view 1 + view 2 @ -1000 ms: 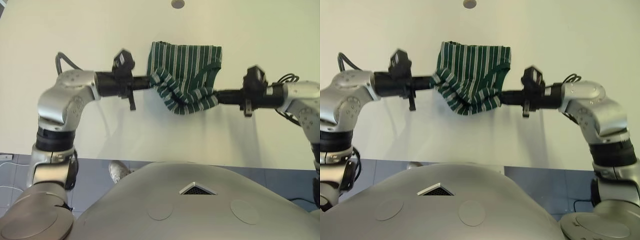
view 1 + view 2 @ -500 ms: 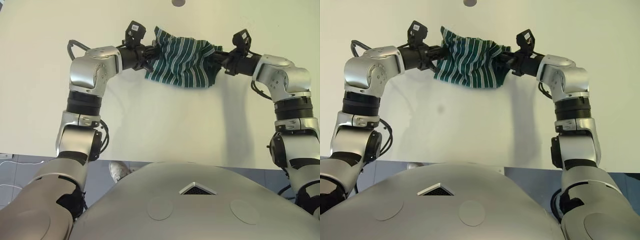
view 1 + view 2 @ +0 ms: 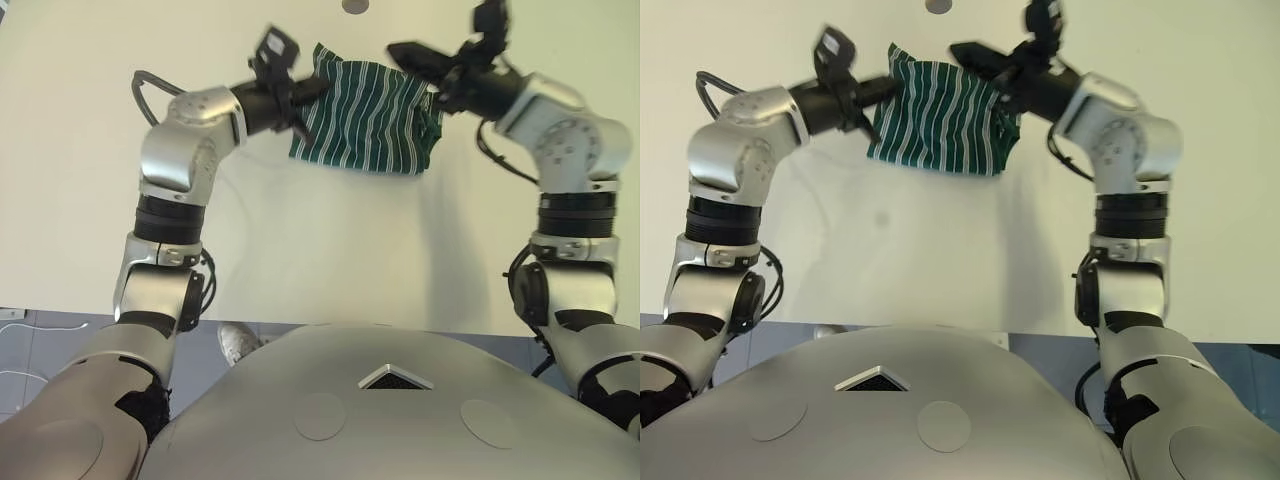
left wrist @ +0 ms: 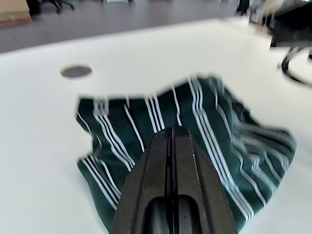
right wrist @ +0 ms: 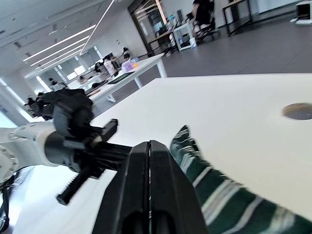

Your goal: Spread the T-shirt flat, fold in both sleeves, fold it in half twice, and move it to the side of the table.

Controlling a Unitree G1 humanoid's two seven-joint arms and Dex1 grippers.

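The green T-shirt (image 3: 365,125) with white stripes lies folded into a small block on the far part of the white table (image 3: 300,250). My left gripper (image 3: 316,92) sits at the shirt's left edge, shut, with nothing between its fingers; in its wrist view the closed fingertips (image 4: 170,130) hover in front of the cloth (image 4: 214,131). Above the shirt's far right corner my right gripper (image 3: 398,48) is lifted off the cloth and points left. It too is shut and empty (image 5: 149,144).
A round grey cable hole (image 3: 355,7) is set in the table just beyond the shirt. Bare tabletop stretches to both sides and toward me. My left arm (image 5: 73,141) appears in the right wrist view, close to the right gripper.
Both arms carried the bunched shirt away from me and laid it down. Both grippers have since let go; the right one has risen and swung left over the cloth.
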